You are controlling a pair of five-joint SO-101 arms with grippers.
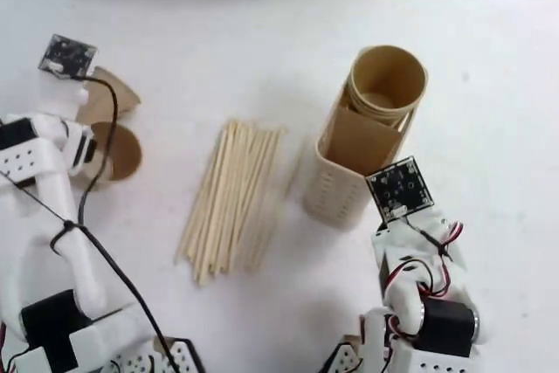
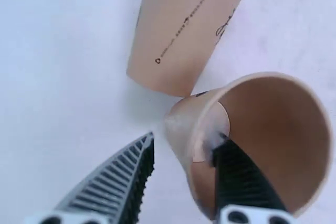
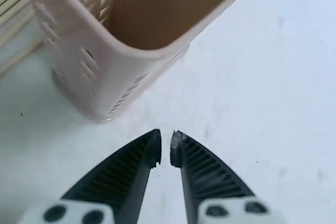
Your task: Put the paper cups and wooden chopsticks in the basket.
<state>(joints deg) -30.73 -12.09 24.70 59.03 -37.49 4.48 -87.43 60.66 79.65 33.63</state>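
Partway: some cups are in, two cups and the chopsticks are still out.
Nested tan paper cups (image 1: pixel 384 85) sit in the slotted beige plastic basket (image 1: pixel 336 185), just ahead of the empty right end effector (image 3: pixel 164 148), whose ribbed jaws are nearly together. The left end effector (image 2: pixel 184 142) is parted astride a tipped cup (image 2: pixel 273 129), its thin wall ungripped. A second cup (image 2: pixel 184 30) lies just beyond, and slim pale wooden chopsticks (image 1: pixel 229 200) lie loose on the white bench (image 1: pixel 262 41).

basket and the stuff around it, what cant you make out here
Number of stacked cups: high view, nested, bodies hidden by the basket wall.
Count of chopsticks: high view, sticks overlap in the pile.
Rest of the basket: right wrist view, cut off by the picture's edge.
Print on the lying cup: left wrist view, too small.
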